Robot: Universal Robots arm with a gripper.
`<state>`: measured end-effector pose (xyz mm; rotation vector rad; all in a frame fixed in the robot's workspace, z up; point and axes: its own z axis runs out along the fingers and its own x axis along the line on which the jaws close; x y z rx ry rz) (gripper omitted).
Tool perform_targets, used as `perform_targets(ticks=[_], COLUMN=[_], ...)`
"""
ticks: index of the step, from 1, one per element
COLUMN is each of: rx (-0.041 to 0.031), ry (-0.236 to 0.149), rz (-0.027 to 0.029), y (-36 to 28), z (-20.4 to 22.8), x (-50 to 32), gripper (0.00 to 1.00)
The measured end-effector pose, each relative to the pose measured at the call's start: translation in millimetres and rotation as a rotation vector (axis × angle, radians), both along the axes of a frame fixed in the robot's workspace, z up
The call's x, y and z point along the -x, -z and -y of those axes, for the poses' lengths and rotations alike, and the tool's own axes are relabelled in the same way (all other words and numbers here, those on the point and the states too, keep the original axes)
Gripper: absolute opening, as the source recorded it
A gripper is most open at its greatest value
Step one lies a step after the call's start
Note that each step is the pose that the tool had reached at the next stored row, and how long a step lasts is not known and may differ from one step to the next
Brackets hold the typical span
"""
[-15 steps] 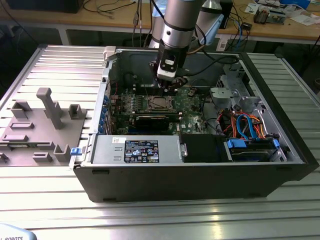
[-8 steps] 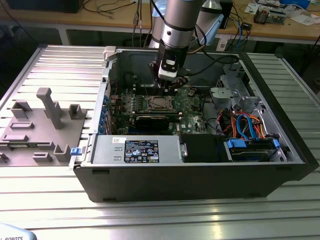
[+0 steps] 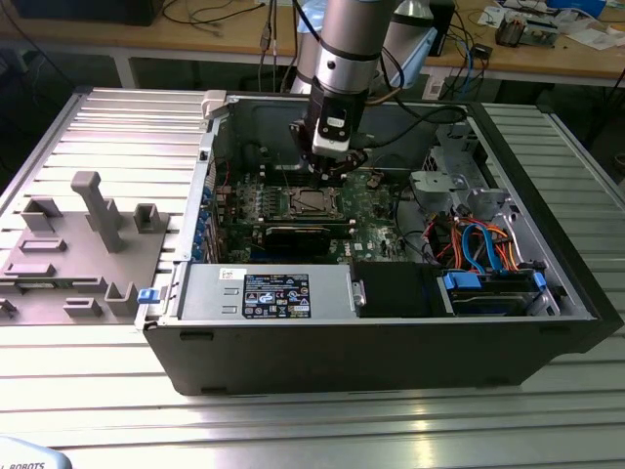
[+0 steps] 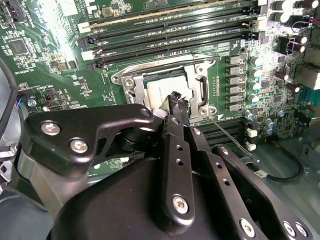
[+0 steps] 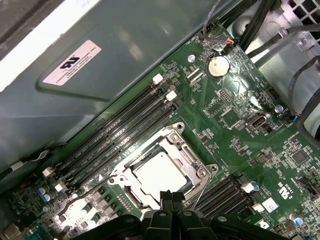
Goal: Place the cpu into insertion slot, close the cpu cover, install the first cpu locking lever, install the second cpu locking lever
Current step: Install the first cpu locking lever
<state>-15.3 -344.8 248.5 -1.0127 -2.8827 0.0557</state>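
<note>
Silver-grey metal shows the cpu (image 5: pixel 159 172) already lying in the insertion slot (image 3: pixel 311 202), just above the middle of the exterior view. The cpu cover (image 4: pixel 136 90) looks folded down over it, so I think two steps are done. One thin locking lever (image 4: pixel 231 139) sticks out loose (the other I cannot judge). The claw (image 4: pixel 177 101) is pinched together with nothing in it, its tips right over the cover's edge. I count one cpu, one slot, one cover, one claw.
</note>
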Motion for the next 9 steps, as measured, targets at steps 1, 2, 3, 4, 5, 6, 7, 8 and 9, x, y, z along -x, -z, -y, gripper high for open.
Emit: perform_targets(ticks=[1,2,3,4,5,6,7,8,9], rx=[0.0,0.0001,0.0,0.0,0.0001,0.0,0.0,0.0,0.0], ry=[-0.005,-0.009,-0.015,-0.019,-0.025,-0.032,-0.041,-0.045,-0.05], rz=[0.0,0.0,0.0,0.0,0.0,0.0,0.0,0.0,0.0], y=[0.0,0.0,0.0,0.0,0.0,0.0,0.0,0.0,0.0], z=[0.0,0.0,0.0,0.0,0.0,0.0,0.0,0.0,0.0], x=[0.0,0.0,0.0,0.0,0.0,0.0,0.0,0.0,0.0], gripper=[0.11,0.11,0.11,0.11,0.11,0.11,0.11,0.11,0.11])
